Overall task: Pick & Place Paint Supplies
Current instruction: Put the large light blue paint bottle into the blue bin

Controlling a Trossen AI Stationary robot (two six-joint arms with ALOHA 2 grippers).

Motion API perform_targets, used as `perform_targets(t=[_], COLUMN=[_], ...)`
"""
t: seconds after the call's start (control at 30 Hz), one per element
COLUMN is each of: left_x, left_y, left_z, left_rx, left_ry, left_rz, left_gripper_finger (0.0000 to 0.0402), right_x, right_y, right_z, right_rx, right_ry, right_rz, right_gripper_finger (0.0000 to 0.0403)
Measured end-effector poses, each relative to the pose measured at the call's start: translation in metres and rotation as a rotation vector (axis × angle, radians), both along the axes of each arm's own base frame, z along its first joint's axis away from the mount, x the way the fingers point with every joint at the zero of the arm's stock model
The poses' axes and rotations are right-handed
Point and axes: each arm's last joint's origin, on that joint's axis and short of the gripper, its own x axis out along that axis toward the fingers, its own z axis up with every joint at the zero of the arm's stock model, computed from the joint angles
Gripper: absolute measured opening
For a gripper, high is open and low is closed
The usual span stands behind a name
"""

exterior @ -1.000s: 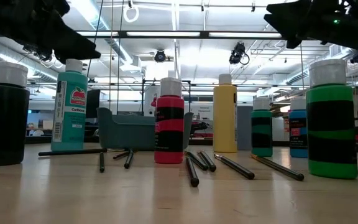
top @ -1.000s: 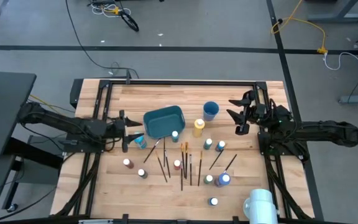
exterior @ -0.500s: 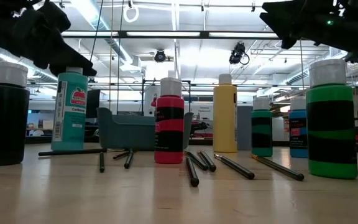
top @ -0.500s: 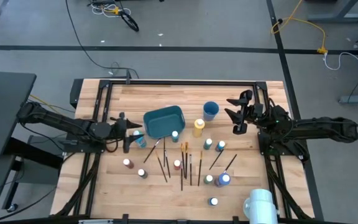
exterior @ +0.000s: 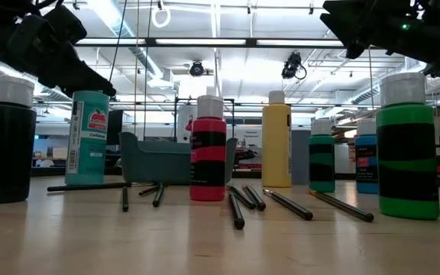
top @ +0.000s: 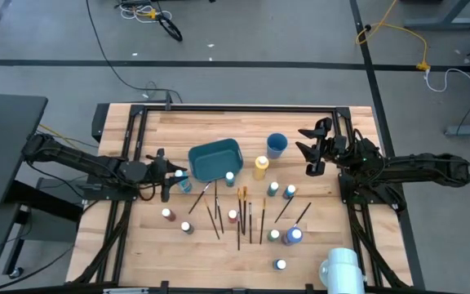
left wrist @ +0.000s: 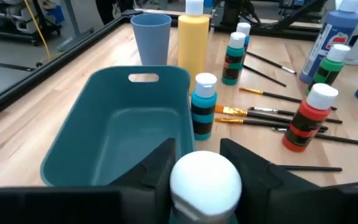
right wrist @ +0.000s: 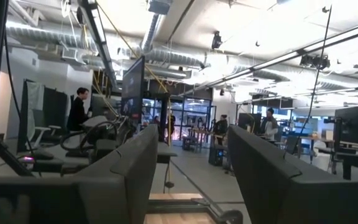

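Note:
A teal paint bottle (exterior: 88, 141) stands near the table's left side, just in front of the teal bin (top: 215, 159). My left gripper (top: 168, 175) is shut on its white cap (left wrist: 205, 180), which the gripper hides in the low view. Other white-capped bottles (top: 232, 216) and dark-handled paintbrushes (top: 243, 214) stand and lie over the table's middle. My right gripper (top: 312, 151) hangs open above the table's right side, near the blue cup (top: 277, 144). Only the room shows between its fingers (right wrist: 135, 168). My left gripper pinches the teal bottle's white cap (left wrist: 205, 180) between its two fingers (left wrist: 160, 165), one on each side. The fingers come nearly level from the table's left, slanting a little down. The bottle stands on its base on the table (exterior: 82, 182).
The teal bin's near wall (left wrist: 73, 143) lies just beyond the held bottle. A blue-and-black bottle (left wrist: 204, 106) stands at its right corner. A yellow bottle (top: 261, 167) and the blue cup (left wrist: 151, 37) stand farther off. A white cylinder (top: 341, 268) stands at the front right.
My left gripper has sunk a little over the teal bottle. Its fingers have drawn in on the cap, which showed in the low view a second ago and is now covered. The bottle has shifted slightly sideways but stays on the table.

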Motion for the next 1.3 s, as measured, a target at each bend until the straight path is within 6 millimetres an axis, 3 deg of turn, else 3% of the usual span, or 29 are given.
perform_targets(t=[0.17,0.5,0.6,0.8,1.1,1.3], left_x=[0.003,0.004,0.004,0.014,0.060,0.070], left_y=[-0.001,-0.002,0.000,0.012,0.040,0.060], left_z=[0.012,0.081,0.092,0.089,0.064,0.043], left_rx=[0.007,0.101,0.166,0.226,0.168,0.134], left_ry=[-0.082,-0.211,-0.231,-0.198,-0.111,-0.039], left_rz=[-0.005,-0.068,-0.036,0.078,0.117,0.213], left_gripper_finger=[0.0120,0.0120,0.0120,0.0120,0.0120,0.0120], right_x=[0.000,-0.001,-0.001,-0.001,0.009,0.015], right_y=[0.000,0.000,0.000,0.000,-0.002,-0.004], right_z=[0.000,0.001,0.001,0.002,0.005,0.009], right_rx=[0.001,-0.001,-0.002,-0.002,0.026,0.033], right_ry=[0.000,-0.016,-0.018,-0.020,-0.006,-0.002], right_rz=[0.000,-0.001,-0.001,-0.001,0.017,0.020], right_gripper_finger=[0.0197,0.0197,0.0197,0.0197,0.0197,0.0197])
